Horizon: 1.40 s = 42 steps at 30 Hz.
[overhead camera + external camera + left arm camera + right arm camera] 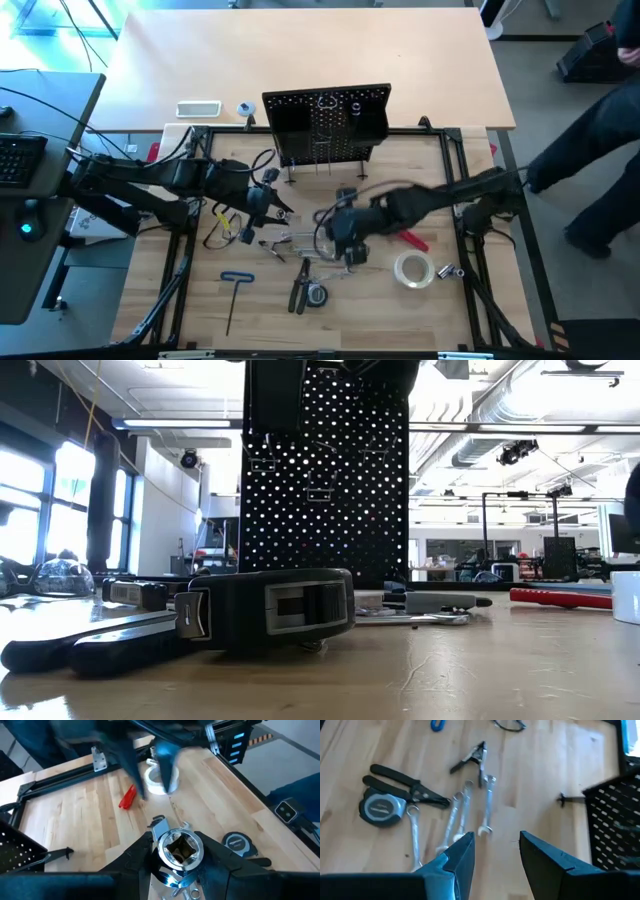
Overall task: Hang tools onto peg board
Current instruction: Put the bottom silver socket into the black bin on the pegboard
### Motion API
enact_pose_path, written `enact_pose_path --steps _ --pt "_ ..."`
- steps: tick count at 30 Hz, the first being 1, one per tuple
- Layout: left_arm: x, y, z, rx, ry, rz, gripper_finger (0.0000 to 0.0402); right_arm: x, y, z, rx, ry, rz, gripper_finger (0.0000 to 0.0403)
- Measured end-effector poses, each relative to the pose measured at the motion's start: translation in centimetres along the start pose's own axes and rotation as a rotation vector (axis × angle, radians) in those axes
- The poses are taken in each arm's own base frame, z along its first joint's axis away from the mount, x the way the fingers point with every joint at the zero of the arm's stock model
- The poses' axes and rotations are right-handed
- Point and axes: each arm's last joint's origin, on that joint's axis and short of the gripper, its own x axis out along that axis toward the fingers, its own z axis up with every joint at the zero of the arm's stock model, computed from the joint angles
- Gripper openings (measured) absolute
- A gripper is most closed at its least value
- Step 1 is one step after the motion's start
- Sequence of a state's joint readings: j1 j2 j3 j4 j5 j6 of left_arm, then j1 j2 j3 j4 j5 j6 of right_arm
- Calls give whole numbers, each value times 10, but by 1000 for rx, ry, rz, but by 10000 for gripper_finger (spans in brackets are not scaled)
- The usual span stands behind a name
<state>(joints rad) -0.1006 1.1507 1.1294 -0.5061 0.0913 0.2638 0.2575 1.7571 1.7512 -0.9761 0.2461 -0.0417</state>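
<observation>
Wooden table (200, 300) cluttered; left gripper (178, 851) clamped on shiny socket-like tool (179, 847), right gripper (496, 851) apart, empty. Next: carry to peg board (325, 122).

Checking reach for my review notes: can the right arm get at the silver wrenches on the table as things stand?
Probably yes. The right pincer hangs open high above the wrenches, which lie bare on the wood with nothing over them.

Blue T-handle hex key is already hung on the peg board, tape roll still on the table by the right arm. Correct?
Not quite. The high view shows the blue T-handle hex key still lying flat on the table, near the front left, well away from the peg board. The tape roll is indeed on the table by the right arm.
</observation>
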Motion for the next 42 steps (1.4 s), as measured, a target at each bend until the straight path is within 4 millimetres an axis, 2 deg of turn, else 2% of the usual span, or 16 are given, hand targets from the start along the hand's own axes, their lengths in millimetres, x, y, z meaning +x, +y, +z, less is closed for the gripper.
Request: enact_pose_path --steps 3,7,13,19,26,29,33,36,39,42 --pt "1 1 0 -2 4 2 110 -21 -18 -7 14 -5 20 151" --pt "9 1 -2 5 20 -1 110 -49 -29 -14 9 -47 52 151" --pt "20 2 -2 15 31 -6 110 -79 -35 -21 -19 -110 52 151" --pt "21 2 -1 17 19 -8 110 -110 -41 -34 -21 -144 55 151" --pt "22 3 1 18 -3 -2 110 -161 -47 -50 -21 -324 127 151" --pt "23 3 3 19 -27 -6 110 -176 -49 -60 -28 -392 147 151" --pt "29 3 3 9 -36 -27 110 -180 -48 -86 -37 -492 148 151" --pt "34 4 3 4 -37 -29 110 -172 -47 -112 20 -583 130 151" --pt "43 4 2 1 -32 -30 110 -151 -41 -131 75 -675 125 151" --pt "53 6 1 -2 -36 -34 110 -119 -32 -140 94 -733 131 151"
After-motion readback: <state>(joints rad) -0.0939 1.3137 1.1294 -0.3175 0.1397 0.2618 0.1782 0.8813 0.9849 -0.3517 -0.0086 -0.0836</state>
